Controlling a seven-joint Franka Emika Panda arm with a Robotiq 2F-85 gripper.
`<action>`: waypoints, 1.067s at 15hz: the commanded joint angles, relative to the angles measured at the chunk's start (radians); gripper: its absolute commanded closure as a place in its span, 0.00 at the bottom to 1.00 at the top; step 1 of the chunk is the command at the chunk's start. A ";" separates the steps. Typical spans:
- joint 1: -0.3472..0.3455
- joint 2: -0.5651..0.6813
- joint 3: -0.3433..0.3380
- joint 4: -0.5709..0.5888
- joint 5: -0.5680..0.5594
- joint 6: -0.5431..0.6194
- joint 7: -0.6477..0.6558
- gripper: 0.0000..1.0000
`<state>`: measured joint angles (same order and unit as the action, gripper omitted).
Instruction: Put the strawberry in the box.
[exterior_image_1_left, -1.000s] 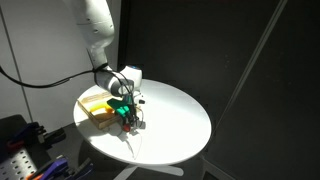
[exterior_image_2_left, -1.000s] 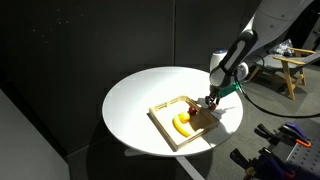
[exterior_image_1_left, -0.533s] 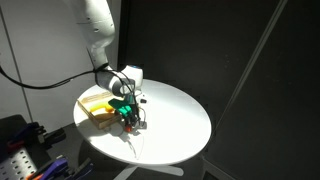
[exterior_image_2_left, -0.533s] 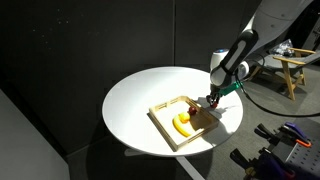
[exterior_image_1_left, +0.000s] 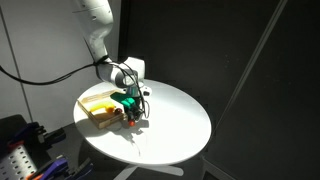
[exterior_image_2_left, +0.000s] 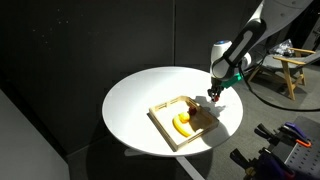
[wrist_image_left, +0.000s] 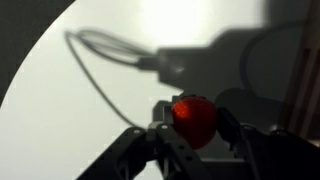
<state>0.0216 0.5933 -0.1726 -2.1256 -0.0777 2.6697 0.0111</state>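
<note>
In the wrist view the red strawberry (wrist_image_left: 194, 118) sits between my gripper's fingers (wrist_image_left: 192, 128), which are shut on it above the white table. In both exterior views my gripper (exterior_image_1_left: 132, 108) (exterior_image_2_left: 214, 94) hangs a little above the table beside the light wooden box (exterior_image_1_left: 92, 110) (exterior_image_2_left: 168, 130). The strawberry shows as a small red spot at the fingertips (exterior_image_1_left: 132, 113). The box holds a yellow item (exterior_image_2_left: 182, 124) and a dark brown item (exterior_image_2_left: 199, 117).
The round white table (exterior_image_1_left: 170, 130) (exterior_image_2_left: 135, 100) carries the box near its edge. A dark curtain stands behind. Wooden furniture (exterior_image_2_left: 290, 70) and coloured gear (exterior_image_1_left: 20, 155) stand off the table.
My gripper has risen from the table surface with the strawberry in it and moved slightly away from the box.
</note>
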 joint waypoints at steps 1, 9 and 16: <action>0.012 -0.103 0.001 -0.048 -0.045 -0.062 0.023 0.77; 0.060 -0.225 0.026 -0.081 -0.100 -0.048 0.057 0.77; 0.084 -0.230 0.070 -0.090 -0.103 0.066 0.079 0.77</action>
<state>0.1017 0.3817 -0.1136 -2.1889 -0.1522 2.6875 0.0545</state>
